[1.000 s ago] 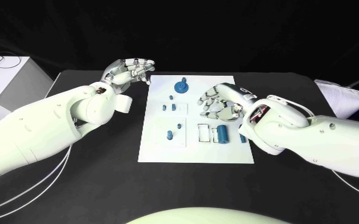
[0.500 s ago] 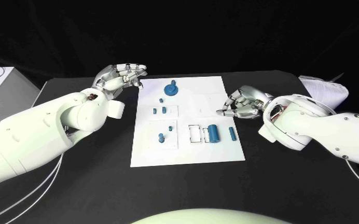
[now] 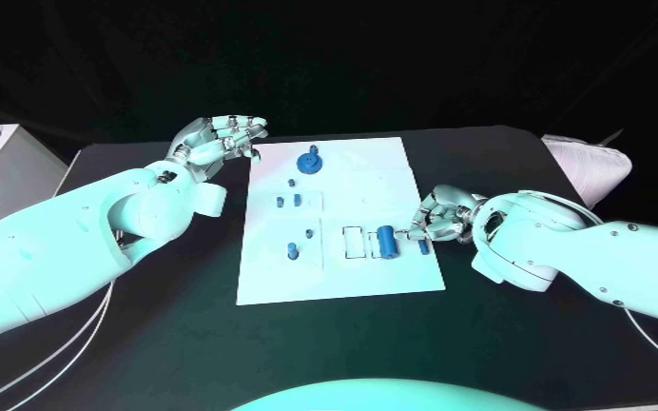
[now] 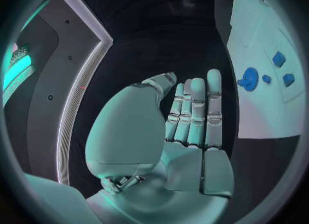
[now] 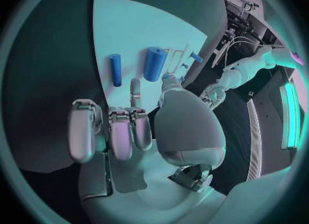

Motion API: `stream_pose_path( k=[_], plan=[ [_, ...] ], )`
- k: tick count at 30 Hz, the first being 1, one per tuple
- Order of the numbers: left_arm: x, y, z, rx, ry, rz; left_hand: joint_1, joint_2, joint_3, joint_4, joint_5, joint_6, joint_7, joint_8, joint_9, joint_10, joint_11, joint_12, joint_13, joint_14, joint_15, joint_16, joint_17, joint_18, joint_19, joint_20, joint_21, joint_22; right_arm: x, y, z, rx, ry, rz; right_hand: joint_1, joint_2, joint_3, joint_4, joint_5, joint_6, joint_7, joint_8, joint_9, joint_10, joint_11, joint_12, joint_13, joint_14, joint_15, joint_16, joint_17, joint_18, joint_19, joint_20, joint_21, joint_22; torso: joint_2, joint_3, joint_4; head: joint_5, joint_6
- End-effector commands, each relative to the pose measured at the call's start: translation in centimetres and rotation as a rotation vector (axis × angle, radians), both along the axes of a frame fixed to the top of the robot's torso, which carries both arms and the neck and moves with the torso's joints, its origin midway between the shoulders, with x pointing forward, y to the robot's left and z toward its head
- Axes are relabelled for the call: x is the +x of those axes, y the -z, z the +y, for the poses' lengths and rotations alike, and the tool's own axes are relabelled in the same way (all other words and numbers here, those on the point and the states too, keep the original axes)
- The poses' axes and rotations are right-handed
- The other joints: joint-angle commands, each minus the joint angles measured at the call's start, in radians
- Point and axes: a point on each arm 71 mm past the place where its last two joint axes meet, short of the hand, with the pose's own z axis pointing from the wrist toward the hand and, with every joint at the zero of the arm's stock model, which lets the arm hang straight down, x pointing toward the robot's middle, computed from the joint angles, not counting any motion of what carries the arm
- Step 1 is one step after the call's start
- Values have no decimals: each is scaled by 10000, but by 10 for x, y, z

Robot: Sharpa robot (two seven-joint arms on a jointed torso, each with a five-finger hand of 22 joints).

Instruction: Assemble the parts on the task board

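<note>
Right hand [image 3: 441, 218] nearer board [image 3: 343, 283] edge

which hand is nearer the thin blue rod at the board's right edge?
Right. The right hand sits right beside the thin blue rod; the left hand hovers off the task board's far left corner.

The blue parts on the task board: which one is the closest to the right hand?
The thin blue cylinder near the board's right edge, lying just before the right hand. The thicker cylinder lies beside it, farther in; the other parts are farther left or at the far end.
</note>
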Motion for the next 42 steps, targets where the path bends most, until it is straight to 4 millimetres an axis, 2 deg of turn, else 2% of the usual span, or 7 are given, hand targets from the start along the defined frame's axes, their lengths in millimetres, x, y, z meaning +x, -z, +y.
stream_pose_path(
  k=[1, 4, 25, 33, 37, 40, 42],
  plan=[
    [-1, -1, -2, -111, 174, -24, 83, -23, 0, -61, 38, 39, 15, 60, -16, 78, 14, -33, -15, 81, -7, -41, 9, 69, 68, -15, -47, -5, -2, 4, 4, -417, -58, 201, -156, 16, -76, -10, -6, 45, -40, 65, 31, 1044, -59, 42, 2607, 1007, -86, 75, 2448, -100, 528, -31, 61, 1176, 12, -8, 11, -9, -32],
    [-1, -1, -2, -105, 169, -22, 83, -23, 0, -61, 38, 39, 15, 60, -16, 78, 14, -33, -15, 81, -7, -41, 9, 69, 68, -15, -47, -5, -2, 6, 9, -370, -106, 222, -179, 23, -82, -10, -8, 53, -44, 74, 45, 1047, -62, 45, 2611, 1011, -88, 80, 2467, -105, 533, -32, 82, 1193, 9, -16, 7, -5, -46],
    [-2, -2, -1, -87, 180, -9, 82, -19, -3, -57, 32, 41, 21, 63, -20, 84, 19, -39, -20, 82, -5, -48, 11, 67, 71, -18, -43, -1, 0, 20, 29, -273, -328, 440, -265, 128, -64, -16, -15, 109, -76, 149, 149, 1042, -87, 37, 2603, 1022, -104, 93, 2521, -115, 542, -44, 139, 1250, 14, -10, 3, 62, -190],
    [-2, -2, 0, -78, 183, 7, 82, -19, -3, -57, 32, 41, 21, 63, -20, 84, 19, -39, -20, 82, -5, -48, 11, 67, 71, -18, -43, -1, 2, 23, 33, -279, -384, 479, -232, 210, -20, -24, 24, 124, -92, 186, 201, 1036, -100, 28, 2596, 1020, -115, 92, 2514, -118, 542, -51, 157, 1272, 1, -34, 31, 35, -189],
    [-3, -2, 0, -66, 167, 10, 82, -19, -3, -57, 32, 41, 21, 63, -20, 84, 19, -39, -20, 82, -5, -48, 11, 67, 71, -18, -43, -1, 2, 24, 33, -319, -365, 503, -16, 388, 89, -42, 289, 70, -103, 217, 304, 1041, -112, 37, 2604, 1023, -127, 95, 2530, -121, 535, -65, 175, 1305, -9, -42, 13, 77, -190],
    [-3, -2, 1, -60, 159, 11, 82, -19, -3, -57, 32, 41, 21, 63, -20, 84, 19, -39, -20, 82, -5, -48, 11, 67, 71, -18, -43, -1, 3, 25, 33, -308, -341, 469, 287, 552, 221, -56, 860, 45, -121, 238, 401, 1047, -129, 47, 2613, 1025, -141, 97, 2538, -130, 539, -75, 221, 1361, 2, -33, 5, 105, -186],
    [-3, -2, 1, -57, 156, 12, 82, -19, -3, -57, 32, 41, 21, 63, -20, 84, 19, -39, -20, 82, -5, -48, 11, 67, 71, -18, -43, -1, 3, 24, 33, -274, -308, 421, 384, 581, 270, -54, 1216, 43, -129, 237, 435, 1052, -137, 54, 2619, 1029, -148, 102, 2558, -135, 541, -82, 242, 1387, -3, -32, 0, 119, -176]
  ],
)
